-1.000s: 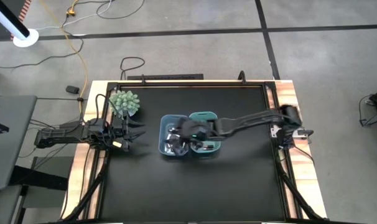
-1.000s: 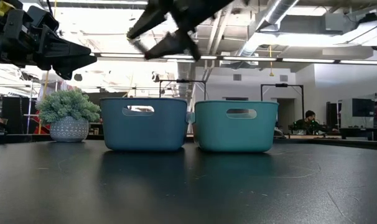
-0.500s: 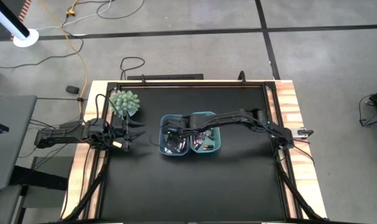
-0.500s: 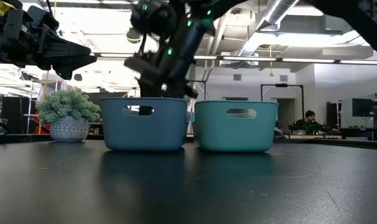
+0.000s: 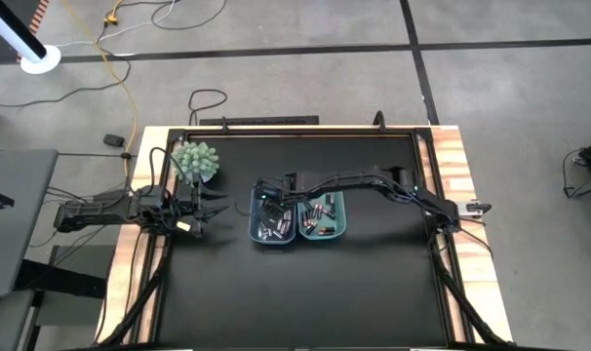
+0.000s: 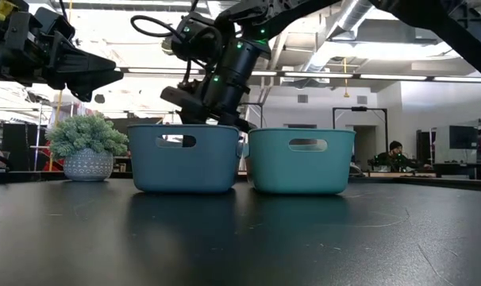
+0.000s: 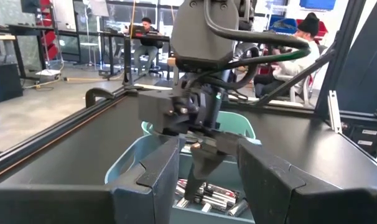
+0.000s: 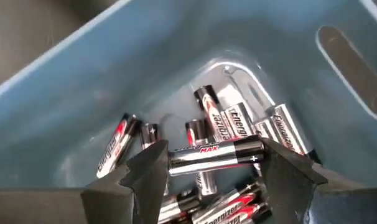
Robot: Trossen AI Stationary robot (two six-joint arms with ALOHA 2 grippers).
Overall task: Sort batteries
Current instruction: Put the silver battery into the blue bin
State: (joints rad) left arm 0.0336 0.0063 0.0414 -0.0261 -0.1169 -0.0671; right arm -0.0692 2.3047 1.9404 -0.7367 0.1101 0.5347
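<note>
While the left hand hangs with its fingers spread and nothing between them above the left side of the black surface, beside the potted plant, the right arm reaches across from the right edge so that the right hand is lowered into the mouth of the blue bin. In the right wrist view, one silvery battery lies crosswise between the two dark fingers, its ends meeting their inner faces, so the hand is closed on it with a gap just the battery's length. Below it, the other silvery batteries lie loose on the bin's floor, a few by the rounded corner and more heaped under the hand. The teal bin stands touching the blue one on its right side and holds darker batteries scattered on its bottom. In the low view the right hand's tips are hidden behind the blue bin's rim.
</note>
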